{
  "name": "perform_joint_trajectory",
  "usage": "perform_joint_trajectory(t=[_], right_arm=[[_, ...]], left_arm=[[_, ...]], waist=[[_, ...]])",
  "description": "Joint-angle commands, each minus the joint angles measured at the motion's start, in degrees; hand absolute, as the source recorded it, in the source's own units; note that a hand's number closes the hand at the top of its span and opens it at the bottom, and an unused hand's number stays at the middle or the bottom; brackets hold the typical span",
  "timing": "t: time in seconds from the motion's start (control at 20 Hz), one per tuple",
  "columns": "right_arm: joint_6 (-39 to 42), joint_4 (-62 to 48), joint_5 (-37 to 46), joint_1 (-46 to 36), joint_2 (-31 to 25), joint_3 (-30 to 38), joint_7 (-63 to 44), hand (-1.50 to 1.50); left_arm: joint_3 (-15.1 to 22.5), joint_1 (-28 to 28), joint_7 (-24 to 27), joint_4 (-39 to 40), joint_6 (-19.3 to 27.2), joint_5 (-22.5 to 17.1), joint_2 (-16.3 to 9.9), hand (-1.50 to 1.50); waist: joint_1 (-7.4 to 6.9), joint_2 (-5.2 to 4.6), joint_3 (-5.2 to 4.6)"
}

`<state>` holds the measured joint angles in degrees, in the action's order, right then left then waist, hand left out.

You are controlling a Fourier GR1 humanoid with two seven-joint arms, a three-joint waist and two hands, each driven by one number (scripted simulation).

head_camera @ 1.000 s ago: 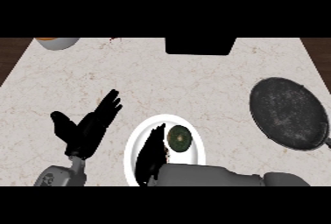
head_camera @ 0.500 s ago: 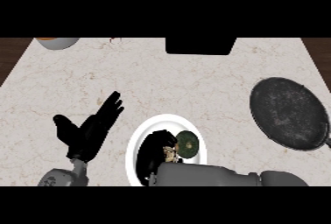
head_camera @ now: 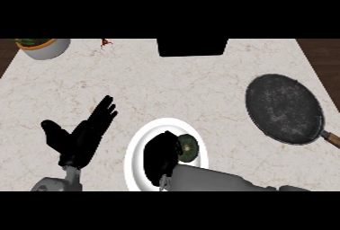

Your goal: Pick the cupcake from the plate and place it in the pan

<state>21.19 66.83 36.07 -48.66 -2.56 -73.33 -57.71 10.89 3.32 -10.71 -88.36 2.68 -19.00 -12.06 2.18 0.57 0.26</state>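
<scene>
The black right hand (head_camera: 161,155) curls beside the small green-topped cupcake (head_camera: 188,148) on the round white plate (head_camera: 136,155), and the cupcake could tip out on the way to the far dark round pan (head_camera: 284,110).

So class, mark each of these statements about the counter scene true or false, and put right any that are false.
1. The cupcake is on the white plate. True.
2. The pan already holds the cupcake. False: the pan holds nothing that shows.
3. The right hand is over the plate, right beside the cupcake. True.
4. The left hand is curled round the cupcake. False: it is open, fingers straight, on the counter to the left of the plate.
5. The pan lies to the left of the plate. False: it lies to the right, farther back.
6. A bowl stands at the counter's far left corner. True.
</scene>
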Motion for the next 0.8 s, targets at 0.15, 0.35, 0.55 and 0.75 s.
perform_joint_trajectory(t=[0.15, 0.35, 0.55, 0.75], right_arm=[[-22.71, 13.8, 8.1, 8.03, -8.28, 10.18, -9.14, 1.5], [-29.06, 24.74, 15.62, 9.32, -10.5, 14.23, -12.05, 1.5], [-35.47, 35.37, 18.74, 16.91, -14.75, 19.9, -10.9, 1.5], [-38.97, 47.89, 18.18, 24.92, -17.43, 25.45, -8.22, 1.5]], left_arm=[[-1.64, -1.79, -0.24, -0.1, 2.05, 0.04, -0.05, 0.0], [-2.51, -0.94, -1.0, -0.42, 1.23, -0.54, -1.14, 0.0], [-1.9, -3.01, 0.75, -1.02, 0.99, -0.07, -0.65, 0.0], [-1.37, -1.93, -0.53, -1.91, 1.79, 0.17, -0.02, 0.0]], waist=[[3.82, 1.21, 0.05], [3.62, 1.24, -0.04], [3.07, 0.78, -0.03], [3.07, 0.47, 0.01]])
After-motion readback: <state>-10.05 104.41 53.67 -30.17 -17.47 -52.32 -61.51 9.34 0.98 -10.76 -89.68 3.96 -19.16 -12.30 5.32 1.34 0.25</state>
